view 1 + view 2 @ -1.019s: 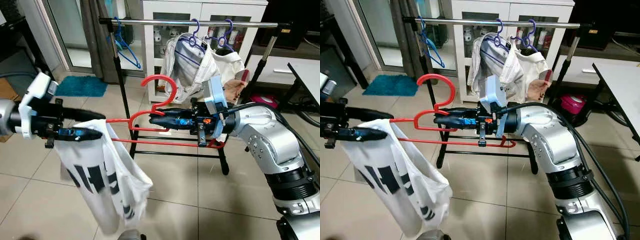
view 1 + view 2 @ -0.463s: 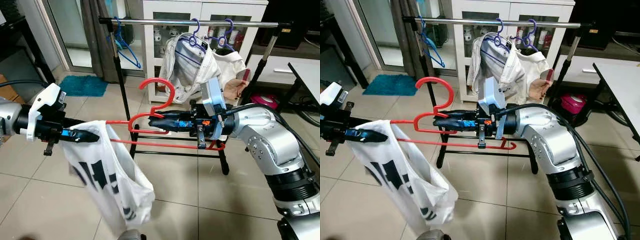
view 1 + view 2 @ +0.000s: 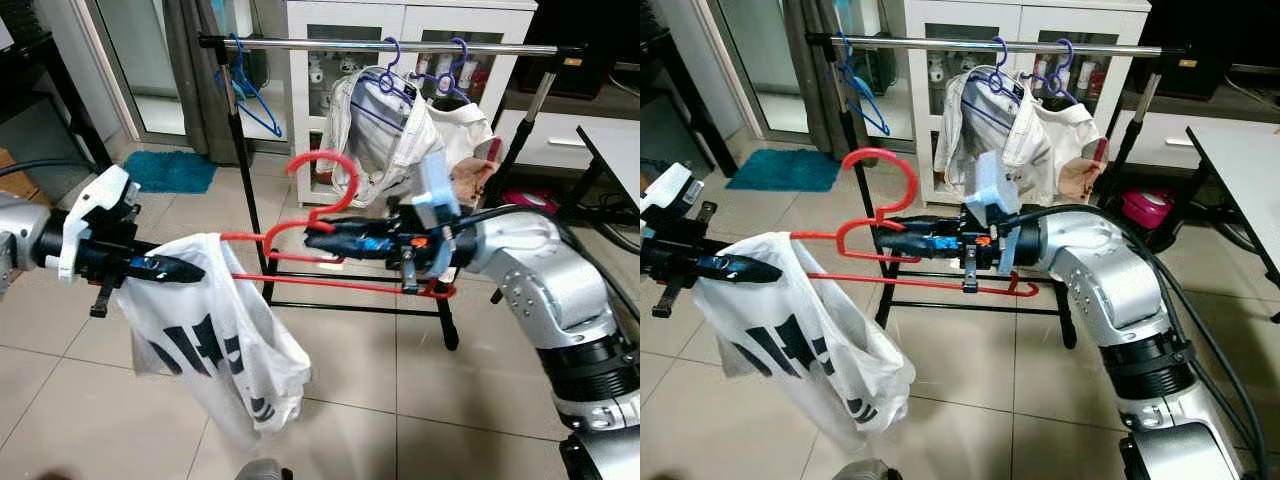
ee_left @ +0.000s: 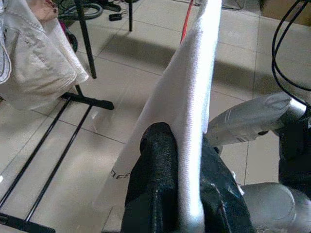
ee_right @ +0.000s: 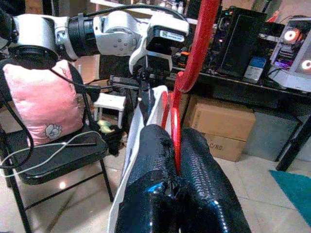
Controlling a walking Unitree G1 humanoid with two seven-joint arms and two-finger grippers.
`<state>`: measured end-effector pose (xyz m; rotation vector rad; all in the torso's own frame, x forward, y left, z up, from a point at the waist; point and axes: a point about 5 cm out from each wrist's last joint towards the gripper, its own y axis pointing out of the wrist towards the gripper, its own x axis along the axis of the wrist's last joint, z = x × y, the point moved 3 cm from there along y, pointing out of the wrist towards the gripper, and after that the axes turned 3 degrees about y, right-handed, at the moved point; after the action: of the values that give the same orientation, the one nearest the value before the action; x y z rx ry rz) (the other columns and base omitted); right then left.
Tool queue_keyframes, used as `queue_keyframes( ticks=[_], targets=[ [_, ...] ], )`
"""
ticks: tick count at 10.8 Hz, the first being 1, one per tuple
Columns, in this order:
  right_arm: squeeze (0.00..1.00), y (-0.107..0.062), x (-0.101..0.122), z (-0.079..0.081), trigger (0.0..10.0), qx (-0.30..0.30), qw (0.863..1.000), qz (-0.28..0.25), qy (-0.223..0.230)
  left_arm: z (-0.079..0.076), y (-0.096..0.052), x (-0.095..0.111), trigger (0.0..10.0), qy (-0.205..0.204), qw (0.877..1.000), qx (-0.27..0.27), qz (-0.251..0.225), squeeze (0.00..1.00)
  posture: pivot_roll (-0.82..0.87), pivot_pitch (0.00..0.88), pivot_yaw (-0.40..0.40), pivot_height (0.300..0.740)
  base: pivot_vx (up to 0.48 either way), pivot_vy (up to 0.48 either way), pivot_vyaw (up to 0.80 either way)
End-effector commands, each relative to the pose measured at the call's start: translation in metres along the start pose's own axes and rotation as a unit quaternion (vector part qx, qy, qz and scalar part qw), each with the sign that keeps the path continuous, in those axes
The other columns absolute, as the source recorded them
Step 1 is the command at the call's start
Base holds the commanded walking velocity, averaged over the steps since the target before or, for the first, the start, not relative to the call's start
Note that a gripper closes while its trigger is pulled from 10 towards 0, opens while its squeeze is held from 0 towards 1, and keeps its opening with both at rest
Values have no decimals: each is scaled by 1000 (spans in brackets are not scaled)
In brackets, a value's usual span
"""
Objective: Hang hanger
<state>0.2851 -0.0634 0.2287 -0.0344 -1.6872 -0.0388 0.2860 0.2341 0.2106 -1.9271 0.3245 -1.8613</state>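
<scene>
My right gripper [image 3: 312, 238] is shut on the neck of a red hanger [image 3: 330, 283], held level at mid height with its hook [image 3: 322, 160] pointing up. A white T-shirt with black print [image 3: 215, 345] hangs from the hanger's left end. There my left gripper [image 3: 192, 270] is shut on the shirt's top edge. In the left wrist view the black fingers [image 4: 155, 165] pinch the white fabric [image 4: 194, 92]. The right wrist view has the fingers [image 5: 150, 160] closed on the red hanger [image 5: 197, 53]. The clothes rail [image 3: 400, 45] stands behind, above the hook.
On the rail hang an empty blue hanger [image 3: 252, 100] at the left and white garments [image 3: 385, 130] on blue hangers at the right. A white cabinet [image 3: 350, 20] stands behind, a teal mat [image 3: 165, 170] lies left, and a table edge [image 3: 612, 150] juts in right.
The hanger and my right gripper have shifted slightly right. My left arm has come in toward the hanger, and the shirt has swung and now hangs wider and shorter.
</scene>
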Motion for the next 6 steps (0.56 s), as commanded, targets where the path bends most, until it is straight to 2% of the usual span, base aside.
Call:
queue_keyframes(
  ticks=[1,2,3,4,6],
  targets=[
    [0,8,9,9,10000,32,999,-19,-11,-2,5,18,0,27,999,-9,-26,0,1,0,69,740,0,0,0],
    [851,6,8,9,10000,30,999,-19,4,-4,4,22,0,23,999,-5,-37,0,1,0,71,740,0,0,0],
    [1000,4,7,8,10000,23,999,-19,15,-6,2,23,0,19,999,2,-42,0,0,0,74,740,0,0,0],
    [1000,0,7,3,10000,6,999,-23,23,-5,-2,23,0,16,998,29,-50,0,-1,0,78,740,0,0,0],
    [1000,-19,8,-17,10000,-79,996,-42,20,2,-13,16,0,7,993,101,-58,0,2,0,75,740,0,0,0]
  ],
)
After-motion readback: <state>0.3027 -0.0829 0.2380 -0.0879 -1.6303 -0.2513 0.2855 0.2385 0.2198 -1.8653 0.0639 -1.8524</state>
